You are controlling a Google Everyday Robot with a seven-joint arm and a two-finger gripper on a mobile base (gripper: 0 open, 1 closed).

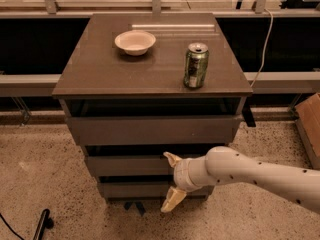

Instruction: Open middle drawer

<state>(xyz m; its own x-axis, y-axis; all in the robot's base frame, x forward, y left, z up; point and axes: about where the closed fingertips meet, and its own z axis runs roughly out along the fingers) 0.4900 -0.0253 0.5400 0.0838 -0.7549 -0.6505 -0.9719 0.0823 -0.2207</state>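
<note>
Currently: white arm (260, 174) comes in from the lower right, low across the front of the dark grey-brown three-drawer desk (100, 79). Pincer (171, 180) sits right in front of the drawer stack, a bit right of centre.

Pincer state: released, the two cream fingers spread wide apart, one above the other, nothing between them. Upper fingertip (170, 158) is at the top edge of the middle drawer (125, 166). Contact or a small gap, can't tell. Lower fingertip (169, 203) hangs down past the bottom drawer (130, 189), near the floor.

Middle drawer: plain flat dark front, no handle, second of three, under the wider top drawer (150, 129). Dark gap shows above it. Its right part is hidden behind the wrist.

On the desk top: shallow white bowl (135, 41) back-left, green drink can (195, 65) upright front-right, well apart from the bowl.

Around: speckled stone floor (45, 179), brown cardboard box (311, 126) at the right edge, black cable end (42, 223) on the floor lower left.
</note>
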